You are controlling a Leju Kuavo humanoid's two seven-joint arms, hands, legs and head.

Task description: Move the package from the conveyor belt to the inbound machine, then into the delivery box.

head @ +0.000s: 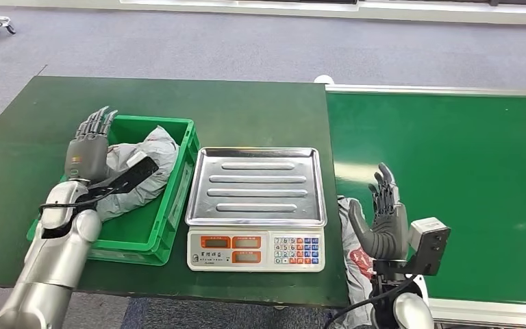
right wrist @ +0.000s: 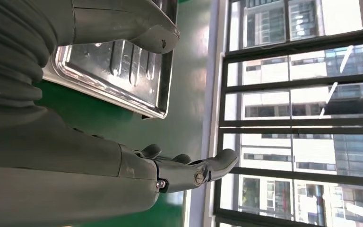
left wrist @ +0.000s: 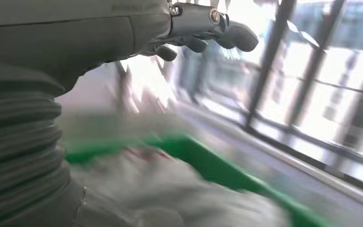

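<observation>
Head view, lower middle of the frame: one grey plastic package (head: 353, 241) with red print, lying at the near edge where the dark green table (head: 246, 110) meets the green conveyor belt (head: 452, 178), just right of the weighing scale (head: 256, 205).
Right hand (head: 383, 219): upright just beside that package, fingers spread and extended, holding nothing; whether it touches the package cannot be told.
Scale: steel ribbed tray (head: 256, 184) bare, keypad and displays along its near face. The right wrist view shows the same tray (right wrist: 118, 71) beyond the thumb.
Delivery box (head: 171, 205): green plastic crate, left of centre on the table, touching or just beside the scale's left side. It contains a crumpled grey package (head: 137, 171).
Left hand (head: 89, 147): raised over the crate's left half above the grey package, fingers straight and apart, gripping nothing.
Left wrist view: blurred; grey package (left wrist: 170, 189) and green crate rim (left wrist: 217, 165) below the hand.
</observation>
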